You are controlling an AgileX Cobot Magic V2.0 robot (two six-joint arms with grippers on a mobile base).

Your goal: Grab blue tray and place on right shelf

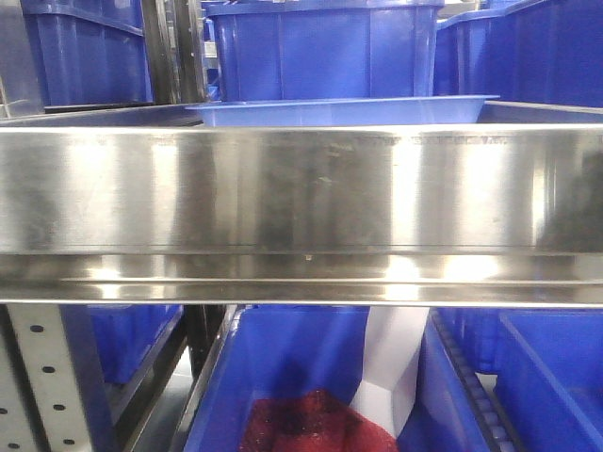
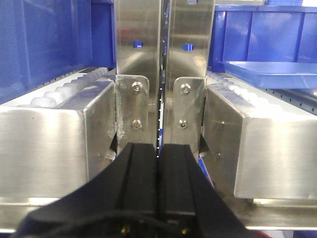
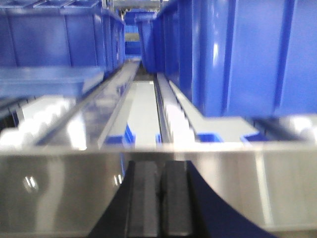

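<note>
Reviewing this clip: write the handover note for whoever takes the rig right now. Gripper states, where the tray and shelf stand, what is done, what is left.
Left gripper: shut, empty, facing the perforated steel upright posts.
Right gripper: shut, empty, close to the rail; that view is blurred.
The shallow light-blue plastic tray sits on the metal rack shelf behind its broad brushed stainless-steel front rail, in front of a deep dark-blue storage bin. It also shows at right in the left wrist view.
Done: tray appears placed and released.
Left: probably only to back both arms away and confirm the tray sits flat.
</note>
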